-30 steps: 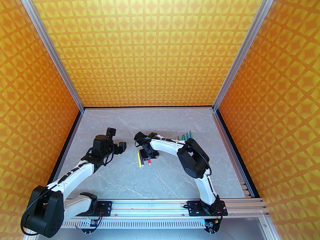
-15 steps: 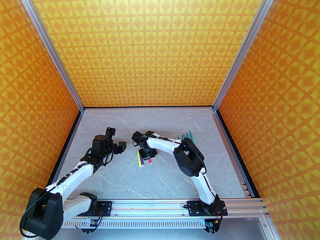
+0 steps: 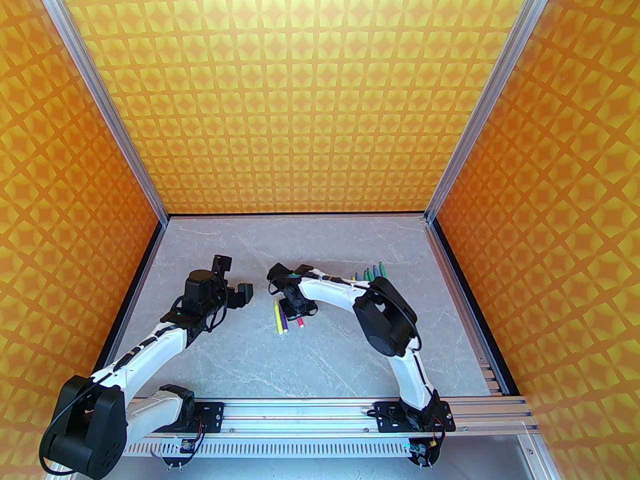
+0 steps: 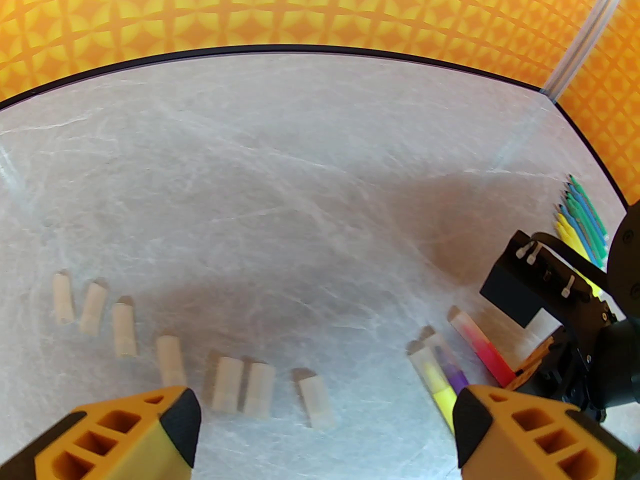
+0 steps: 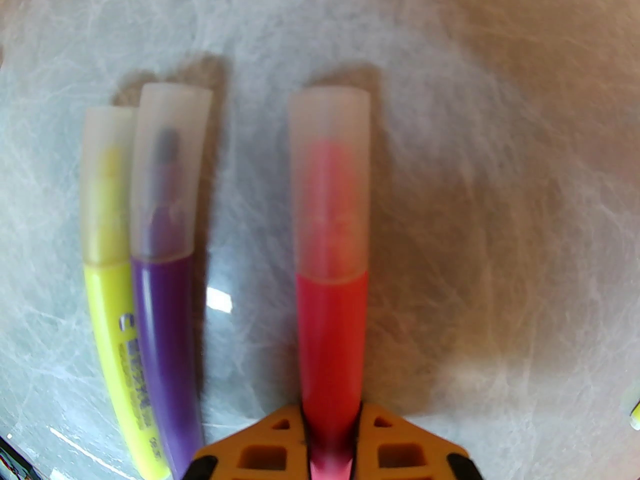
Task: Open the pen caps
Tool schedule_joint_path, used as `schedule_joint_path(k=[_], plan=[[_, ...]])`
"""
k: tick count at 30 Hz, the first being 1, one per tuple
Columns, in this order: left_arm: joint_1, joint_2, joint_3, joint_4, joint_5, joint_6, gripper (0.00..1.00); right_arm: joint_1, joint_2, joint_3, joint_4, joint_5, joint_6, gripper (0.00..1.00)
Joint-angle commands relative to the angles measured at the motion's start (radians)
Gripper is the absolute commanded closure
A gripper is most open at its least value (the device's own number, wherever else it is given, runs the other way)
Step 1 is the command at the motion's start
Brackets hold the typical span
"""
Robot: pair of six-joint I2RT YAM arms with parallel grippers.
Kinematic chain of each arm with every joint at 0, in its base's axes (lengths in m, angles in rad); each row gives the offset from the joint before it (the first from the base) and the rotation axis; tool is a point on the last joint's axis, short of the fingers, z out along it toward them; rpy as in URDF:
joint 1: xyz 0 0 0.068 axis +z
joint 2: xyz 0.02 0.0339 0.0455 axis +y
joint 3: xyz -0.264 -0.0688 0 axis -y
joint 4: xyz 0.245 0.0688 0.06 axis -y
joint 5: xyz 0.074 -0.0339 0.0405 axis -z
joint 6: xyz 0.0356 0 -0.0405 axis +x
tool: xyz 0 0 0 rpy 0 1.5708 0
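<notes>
Right claw pinches pink pen low on its barrel. Its clear cap is on, at the far end from the pinch. Left claw is spread wide and empty, off to the pink pen's left.

To do well: close it on the clear cap alone. Avoid yellow pen and purple pen, the 2 just left of pink pen. Pull straight along the barrel.

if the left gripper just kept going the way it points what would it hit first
Likely the loose cap lying on the table just ahead of the left gripper, between its open jaws; depth is hard to judge.
</notes>
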Motion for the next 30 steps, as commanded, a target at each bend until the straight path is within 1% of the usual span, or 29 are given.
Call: schedule_joint_path(k=[1,4,7,12,15,18,21,26,30], plan=[[0.008,0.026,0.037,0.001,0.12,-0.01,0.14,-0.019,-0.082,-0.082,0.12,-0.006,-0.026,1.0],[0.008,0.059,0.069,0.004,0.208,-0.014,0.16,-0.04,-0.157,-0.176,0.228,-0.046,-0.034,1.0],[0.005,0.104,0.109,0.014,0.322,-0.027,0.17,-0.063,-0.242,-0.275,0.351,-0.099,-0.043,1.0],[-0.014,0.178,0.164,0.069,0.491,-0.081,0.19,-0.074,-0.379,-0.409,0.517,-0.154,-0.082,1.0],[-0.035,0.224,0.195,0.095,0.549,-0.113,0.21,-0.074,-0.431,-0.449,0.569,-0.161,-0.103,1.0],[-0.058,0.266,0.225,0.105,0.586,-0.137,0.25,-0.074,-0.481,-0.499,0.652,-0.2,-0.105,1.0],[-0.083,0.294,0.248,0.114,0.595,-0.155,0.29,-0.074,-0.522,-0.532,0.714,-0.227,-0.102,1.0],[-0.106,0.312,0.267,0.145,0.596,-0.19,0.31,-0.074,-0.563,-0.554,0.759,-0.27,-0.118,1.0],[-0.121,0.321,0.292,0.126,0.606,-0.187,0.32,-0.073,-0.579,-0.577,0.809,-0.329,-0.119,1.0]])
